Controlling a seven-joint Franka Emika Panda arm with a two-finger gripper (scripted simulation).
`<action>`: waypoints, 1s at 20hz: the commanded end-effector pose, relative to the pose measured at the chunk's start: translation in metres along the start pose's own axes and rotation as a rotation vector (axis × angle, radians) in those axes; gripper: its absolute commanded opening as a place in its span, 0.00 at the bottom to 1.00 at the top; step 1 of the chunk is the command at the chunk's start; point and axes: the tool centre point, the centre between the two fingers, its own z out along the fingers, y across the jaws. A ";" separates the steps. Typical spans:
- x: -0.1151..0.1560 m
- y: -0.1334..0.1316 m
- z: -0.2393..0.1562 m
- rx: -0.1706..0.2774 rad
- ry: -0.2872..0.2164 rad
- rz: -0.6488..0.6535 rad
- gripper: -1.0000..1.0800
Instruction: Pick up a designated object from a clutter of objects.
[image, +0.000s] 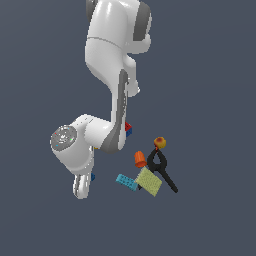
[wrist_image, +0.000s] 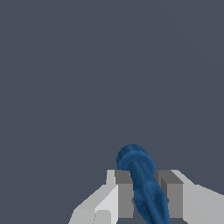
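Note:
The long blue handle-like piece with a round end sits clamped between my two grey finger pads in the wrist view, tilted and sticking out past them. In the exterior view only a sliver of the blue piece (image: 93, 176) shows beside my gripper (image: 85, 186), which hangs at the exterior view's left of the clutter. My gripper (wrist_image: 146, 197) is shut on the piece. Only plain grey floor shows beyond it in the wrist view.
To the exterior view's right lie the cyan brick (image: 126, 181), pale yellow-green square (image: 149, 181), orange cup (image: 140, 159), black clamp (image: 163, 172) and orange ball (image: 160, 142). The multicoloured cube (image: 128, 129) peeks from behind the arm's forearm (image: 116, 131).

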 end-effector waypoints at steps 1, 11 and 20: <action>0.000 0.000 0.000 0.000 0.000 0.000 0.00; -0.003 0.001 -0.006 0.000 0.000 0.000 0.00; -0.024 0.008 -0.047 0.000 -0.001 0.000 0.00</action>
